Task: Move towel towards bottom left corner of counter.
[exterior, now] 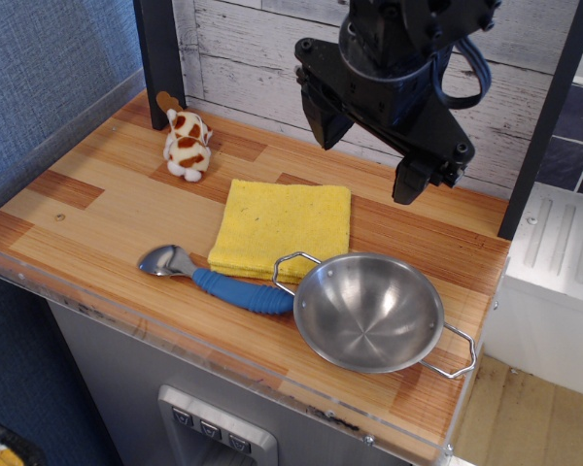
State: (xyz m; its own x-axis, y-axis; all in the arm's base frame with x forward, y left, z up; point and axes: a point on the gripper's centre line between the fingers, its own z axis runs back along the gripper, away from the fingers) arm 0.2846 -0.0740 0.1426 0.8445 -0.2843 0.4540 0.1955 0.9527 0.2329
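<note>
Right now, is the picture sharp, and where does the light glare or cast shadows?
In the observation.image view: all sharp; soft glare inside the steel bowl and on the spoon; faint shadows beside the towel; the dark gripper shows little detail.

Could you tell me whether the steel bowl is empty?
Empty: the steel bowl stands upright on the counter, its bare shiny inside showing.

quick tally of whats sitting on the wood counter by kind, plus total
Cloth: 1, the yellow towel
Kitchen utensil: 1, the blue-handled scoop
Cookware: 1, the steel bowl with wire handles
Toy: 1, the white and brown stuffed animal
Total: 4 things on the counter. The gripper hangs above, open, holding nothing.
</note>
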